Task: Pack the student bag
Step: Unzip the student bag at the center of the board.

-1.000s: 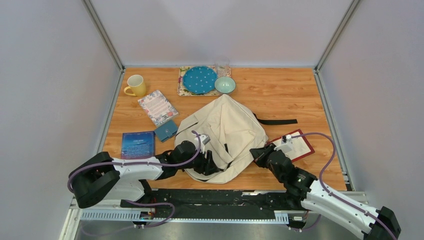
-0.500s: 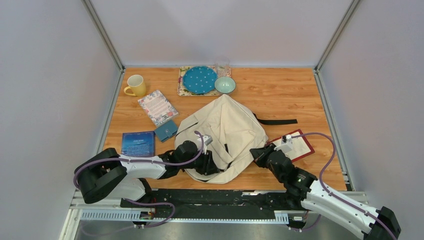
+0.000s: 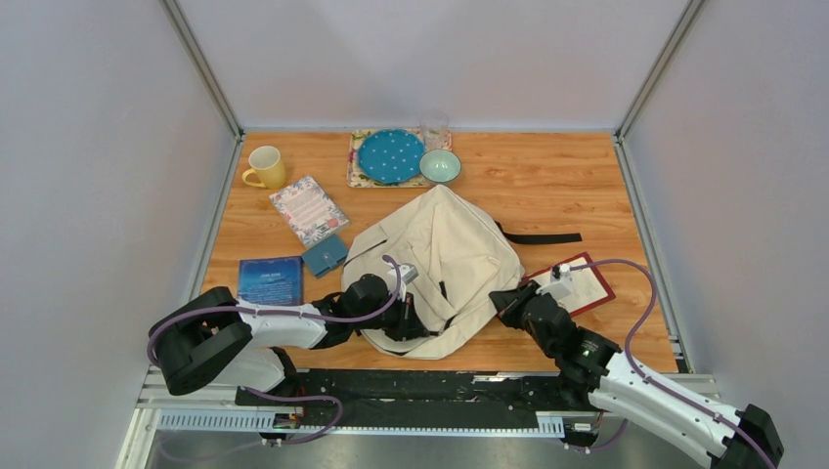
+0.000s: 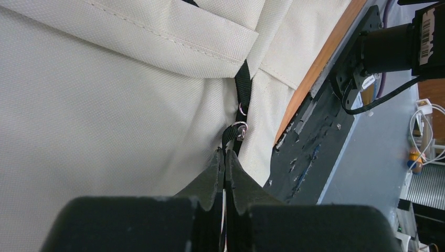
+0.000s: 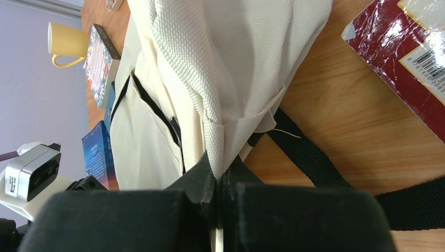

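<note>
Left gripper (image 4: 224,157): fingers pressed together on the black pull tab (image 4: 230,140) of the student bag (image 3: 445,244). The tab runs out past the tips to a small metal ring (image 4: 240,127).
Bag from the left gripper: cream cloth fills nearly everything ahead of the tips, with a stitched flap edge further on. The table's near edge is off to one side.
Right gripper (image 5: 223,178): jaws closed on a fold of the bag's cream fabric, pinched at a stitched corner.
Bag from the right gripper: it rises straight ahead of the tips, and a black strap (image 5: 309,157) lies on the wood just beside the fingers.
Bag between the tools: it lies on the table (image 3: 587,186) with one gripper at each near corner.
Red-edged book (image 5: 404,63): flat on the wood — just beside the right gripper, close to the bag.
On the left gripper's side: blue book (image 3: 270,281) and teal case (image 3: 324,255) are near, with the floral notebook (image 3: 308,209) and yellow mug (image 3: 264,167) further off.
Well beyond the bag: dotted blue plate (image 3: 391,155) and small bowl (image 3: 440,165).
</note>
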Controlling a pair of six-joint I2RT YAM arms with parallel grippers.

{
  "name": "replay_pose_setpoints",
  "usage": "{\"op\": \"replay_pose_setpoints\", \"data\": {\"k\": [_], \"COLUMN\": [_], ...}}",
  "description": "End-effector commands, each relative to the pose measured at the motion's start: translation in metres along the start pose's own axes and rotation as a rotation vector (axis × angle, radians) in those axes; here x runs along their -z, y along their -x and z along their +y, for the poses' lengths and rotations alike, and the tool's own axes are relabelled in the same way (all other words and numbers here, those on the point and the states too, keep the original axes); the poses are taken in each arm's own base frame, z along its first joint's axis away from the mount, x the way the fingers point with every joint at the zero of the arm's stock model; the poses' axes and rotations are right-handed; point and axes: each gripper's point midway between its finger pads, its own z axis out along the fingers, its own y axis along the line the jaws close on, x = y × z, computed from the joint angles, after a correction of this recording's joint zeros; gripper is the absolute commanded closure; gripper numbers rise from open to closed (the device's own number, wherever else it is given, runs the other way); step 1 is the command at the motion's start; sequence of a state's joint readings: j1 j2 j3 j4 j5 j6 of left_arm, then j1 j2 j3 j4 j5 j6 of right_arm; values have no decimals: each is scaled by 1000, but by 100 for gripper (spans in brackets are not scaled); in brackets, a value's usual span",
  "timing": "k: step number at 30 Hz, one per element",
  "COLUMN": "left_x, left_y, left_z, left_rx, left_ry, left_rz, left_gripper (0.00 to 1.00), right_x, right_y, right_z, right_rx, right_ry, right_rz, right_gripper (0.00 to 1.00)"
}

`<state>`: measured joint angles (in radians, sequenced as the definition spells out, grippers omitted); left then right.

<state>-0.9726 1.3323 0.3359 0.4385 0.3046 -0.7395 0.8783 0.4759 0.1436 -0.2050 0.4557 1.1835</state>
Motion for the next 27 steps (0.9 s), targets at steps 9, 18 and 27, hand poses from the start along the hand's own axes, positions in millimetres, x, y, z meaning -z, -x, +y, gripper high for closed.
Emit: {"op": "replay_pose_setpoints", "data": {"k": [9,18,27], "left_x": [22,53,55], "left_y": [-15,-37,-18], "left_z": [1,18,5], "left_rx": [-50,-87,-93], "left_ry": [-4,78,52], "left_rz": [23,65,-2], "left_gripper": [100,100,100], "right_x": [2,-8,8], "right_y": [60,91,90], "right_z": [-8,0,24], "right_rx": [2,-37,20], "right_ry": [-147,-123,-116], "right_rz": [-213,-226,-128], "right_gripper": [100,100,30]}}
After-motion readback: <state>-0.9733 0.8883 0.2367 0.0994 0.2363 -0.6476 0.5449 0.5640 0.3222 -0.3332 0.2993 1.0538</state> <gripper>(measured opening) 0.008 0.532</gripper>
